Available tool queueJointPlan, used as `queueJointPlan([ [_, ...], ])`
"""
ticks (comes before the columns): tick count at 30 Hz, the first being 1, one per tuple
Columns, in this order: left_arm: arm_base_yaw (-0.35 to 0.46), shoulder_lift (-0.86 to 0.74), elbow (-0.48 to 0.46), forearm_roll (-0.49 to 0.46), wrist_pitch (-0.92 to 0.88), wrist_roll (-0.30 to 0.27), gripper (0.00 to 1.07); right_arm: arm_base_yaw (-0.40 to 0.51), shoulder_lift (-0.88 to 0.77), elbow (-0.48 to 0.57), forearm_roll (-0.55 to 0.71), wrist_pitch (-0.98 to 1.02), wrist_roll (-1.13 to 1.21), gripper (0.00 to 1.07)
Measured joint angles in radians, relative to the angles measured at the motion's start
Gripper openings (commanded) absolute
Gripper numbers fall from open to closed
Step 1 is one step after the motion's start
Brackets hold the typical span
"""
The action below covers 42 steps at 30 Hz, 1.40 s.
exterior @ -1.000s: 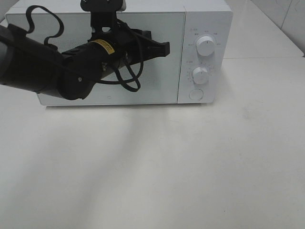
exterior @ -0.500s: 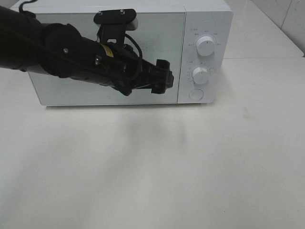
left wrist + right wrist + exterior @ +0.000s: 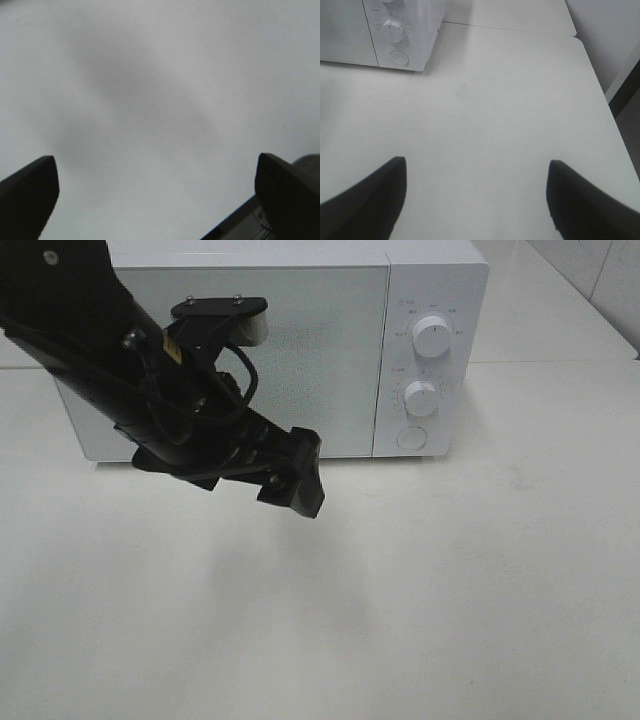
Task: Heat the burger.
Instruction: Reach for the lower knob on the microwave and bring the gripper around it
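A white microwave (image 3: 330, 350) fills the upper middle of the exterior high frame, standing on a white table (image 3: 450, 590) with its door shut. The controls run down the right side of its front: an upper knob (image 3: 432, 336), a lower knob (image 3: 421, 397) beneath it, and a round button (image 3: 410, 438) at the bottom. The door is pale and speckled. Nothing behind it can be made out, so where the burger is cannot be told from these views.

The black left arm (image 3: 90, 350) enters from the upper left of the frame and slants down across the left half of the door, with a black cable (image 3: 243, 390) looping beside it. The left gripper (image 3: 298, 475) sits left of centre, in front of the door's lower edge and above bare table, pointing down and to the right. In its wrist view the jaws are spread wide (only blurred white surface lies between the two dark fingers (image 3: 30, 195)) and they grip nothing.

The right gripper (image 3: 475, 170) is seen from its own wrist view. Its two dark fingers (image 3: 370, 200) stand well apart over bare table with nothing between them — open and empty. Beyond them lies the microwave's control corner, with the lower knob and the round button under it.
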Motion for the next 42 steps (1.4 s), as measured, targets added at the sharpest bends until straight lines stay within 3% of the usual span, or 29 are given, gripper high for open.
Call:
queueJointPlan([
  [4,0.008,-0.02,-0.002,0.0,0.092,0.0,1.0,0.0,0.0,0.0,0.0,0.0,0.0,0.75],
  [10,0.106,-0.074,-0.004,0.017,0.228,0.006,1.0,0.0,0.0,0.0,0.0,0.0,0.0,0.75],
  [15,0.288,-0.155,-0.004,0.022,0.337,0.05,1.0,0.0,0.0,0.0,0.0,0.0,0.0,0.75],
  [16,0.288,-0.155,-0.004,0.022,0.337,0.05,1.0,0.0,0.0,0.0,0.0,0.0,0.0,0.75],
  [18,0.386,-0.194,-0.005,0.025,0.398,0.075,1.0,0.0,0.0,0.0,0.0,0.0,0.0,0.75],
  [19,0.386,-0.194,-0.005,0.025,0.398,0.075,1.0,0.0,0.0,0.0,0.0,0.0,0.0,0.75],
  [20,0.445,-0.214,-0.005,0.025,0.441,0.089,1.0,0.0,0.0,0.0,0.0,0.0,0.0,0.75],
  [24,0.522,-0.247,-0.004,0.027,0.489,0.106,1.0,0.0,0.0,0.0,0.0,0.0,0.0,0.75],
  [27,0.583,-0.325,0.061,0.027,0.495,0.11,1.0,0.0,0.0,0.0,0.0,0.0,0.0,0.75],
  [42,0.593,-0.536,0.402,0.069,0.476,0.11,1.0,0.0,0.0,0.0,0.0,0.0,0.0,0.75],
])
